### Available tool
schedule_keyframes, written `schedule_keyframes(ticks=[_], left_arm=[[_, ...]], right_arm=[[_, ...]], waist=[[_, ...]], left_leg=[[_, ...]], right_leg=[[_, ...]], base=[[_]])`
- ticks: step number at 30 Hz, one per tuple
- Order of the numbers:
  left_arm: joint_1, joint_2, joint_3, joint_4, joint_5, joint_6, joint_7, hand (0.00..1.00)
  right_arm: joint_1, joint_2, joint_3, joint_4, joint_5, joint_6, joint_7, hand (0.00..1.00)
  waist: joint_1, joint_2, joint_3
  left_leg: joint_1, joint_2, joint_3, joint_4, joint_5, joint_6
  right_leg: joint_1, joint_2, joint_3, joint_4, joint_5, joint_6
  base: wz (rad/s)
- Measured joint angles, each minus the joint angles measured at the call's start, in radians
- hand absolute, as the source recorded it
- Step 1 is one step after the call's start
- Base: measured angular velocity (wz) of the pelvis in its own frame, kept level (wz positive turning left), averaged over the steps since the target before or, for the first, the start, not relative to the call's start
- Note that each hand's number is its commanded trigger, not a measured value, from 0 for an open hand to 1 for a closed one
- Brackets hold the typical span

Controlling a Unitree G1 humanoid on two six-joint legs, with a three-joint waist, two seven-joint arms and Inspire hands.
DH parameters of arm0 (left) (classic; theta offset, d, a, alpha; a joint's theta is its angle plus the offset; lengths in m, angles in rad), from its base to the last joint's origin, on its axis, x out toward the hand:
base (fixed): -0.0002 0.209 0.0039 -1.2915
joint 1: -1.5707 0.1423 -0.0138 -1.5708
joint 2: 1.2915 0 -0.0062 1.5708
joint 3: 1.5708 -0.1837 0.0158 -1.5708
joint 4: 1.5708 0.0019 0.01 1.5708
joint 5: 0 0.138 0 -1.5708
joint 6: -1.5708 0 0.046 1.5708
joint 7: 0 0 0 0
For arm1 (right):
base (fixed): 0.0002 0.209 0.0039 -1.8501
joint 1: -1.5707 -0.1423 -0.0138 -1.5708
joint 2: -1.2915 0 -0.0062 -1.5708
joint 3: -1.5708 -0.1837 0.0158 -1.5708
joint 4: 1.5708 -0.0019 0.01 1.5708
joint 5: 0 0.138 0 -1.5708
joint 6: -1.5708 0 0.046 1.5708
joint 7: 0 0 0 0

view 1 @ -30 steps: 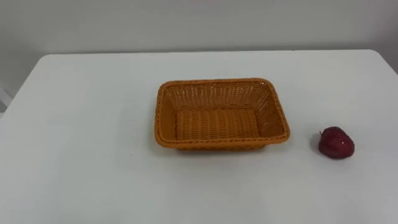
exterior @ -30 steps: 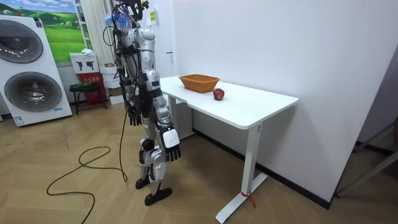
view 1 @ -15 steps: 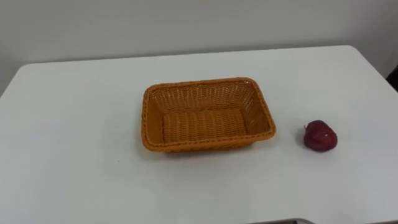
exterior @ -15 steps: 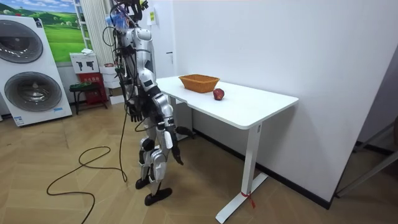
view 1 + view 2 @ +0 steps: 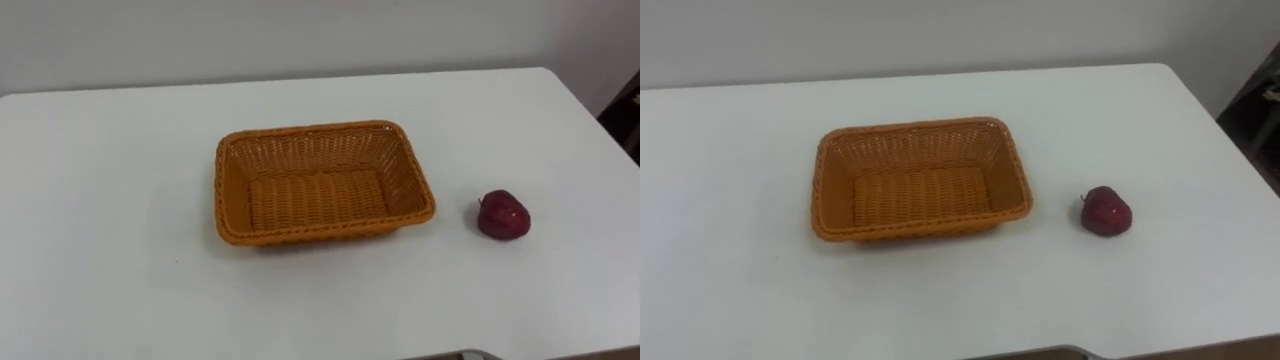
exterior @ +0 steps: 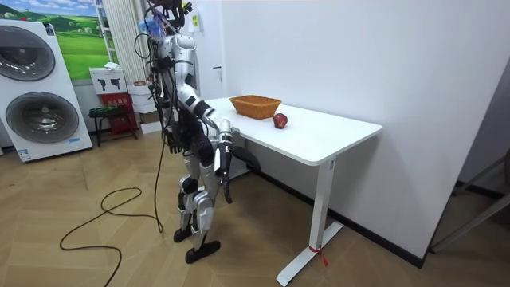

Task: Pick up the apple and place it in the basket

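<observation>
Right hand [image 6: 225,171], slack and empty, has risen from the hip toward the surface [image 5: 100,150]; apple [image 5: 502,215], untouched at 3 o'clock of the basket [image 5: 320,231], likely reach starting.

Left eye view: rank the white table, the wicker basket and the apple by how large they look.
1. white table, far the largest
2. wicker basket
3. apple, clearly smallest
No ties; the last two rest on the first.
</observation>
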Motion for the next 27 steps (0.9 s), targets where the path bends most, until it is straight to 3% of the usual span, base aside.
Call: schedule_keyframes(ticks=[4,7,9,11,15,20,27], left_arm=[[-0.010,0.000,-0.002,-0.001,0.018,-0.009,0.000,0.00],[-0.016,0.002,-0.019,0.000,0.024,-0.013,-0.001,0.00],[-0.014,0.004,-0.037,0.001,0.026,-0.014,-0.001,0.00],[-0.017,0.006,-0.044,0.001,0.021,-0.020,-0.003,0.00],[-0.034,0.006,-0.103,0.004,0.033,-0.028,-0.003,0.00],[-0.045,0.011,-0.128,0.006,0.031,-0.027,-0.023,0.00],[-0.049,0.015,-0.159,0.006,0.028,-0.023,-0.056,0.00]], right_arm=[[-0.007,-0.019,0.011,-0.106,-0.281,-0.018,-0.088,0.00],[-0.023,-0.052,0.070,-0.187,-0.503,-0.044,-0.140,0.00],[-0.035,-0.078,0.107,-0.228,-0.646,-0.052,-0.150,0.00],[-0.030,-0.089,0.141,-0.241,-0.741,-0.061,-0.150,0.00],[-0.019,-0.088,0.275,-0.316,-0.901,-0.069,-0.129,0.00],[-0.014,-0.087,0.378,-0.346,-1.000,-0.069,-0.031,0.00],[-0.010,-0.087,0.482,-0.346,-1.000,-0.069,0.117,0.00]], waist=[[0.020,0.006,0.0016],[0.027,0.014,0.0008],[0.036,0.020,0.0043],[0.055,0.019,0.0028],[0.082,0.021,0.0008],[0.113,0.019,0.0021],[0.115,0.020,0.0036]], left_leg=[[-0.009,0.001,0.001,-0.001,0.000,0.000],[-0.040,0.002,-0.001,0.005,0.001,0.001],[-0.036,0.003,0.002,0.000,0.003,0.001],[-0.029,0.004,0.000,0.000,0.003,0.000],[-0.027,0.003,-0.001,-0.001,0.007,-0.002],[-0.013,0.001,-0.012,-0.005,0.008,-0.002],[-0.001,0.000,-0.019,-0.012,0.008,-0.002]], right_leg=[[-0.011,0.001,0.002,0.007,0.000,0.000],[-0.045,0.001,0.003,0.018,0.003,-0.002],[-0.044,0.002,0.005,0.016,0.004,-0.002],[-0.043,0.002,0.002,0.015,0.004,-0.002],[-0.042,0.002,0.000,0.014,0.004,-0.002],[-0.022,0.001,-0.008,-0.011,0.005,-0.003],[-0.006,0.000,-0.018,-0.023,0.005,-0.003]], base=[[0.00],[0.00],[-0.02],[0.00],[0.01],[0.06],[0.04]])
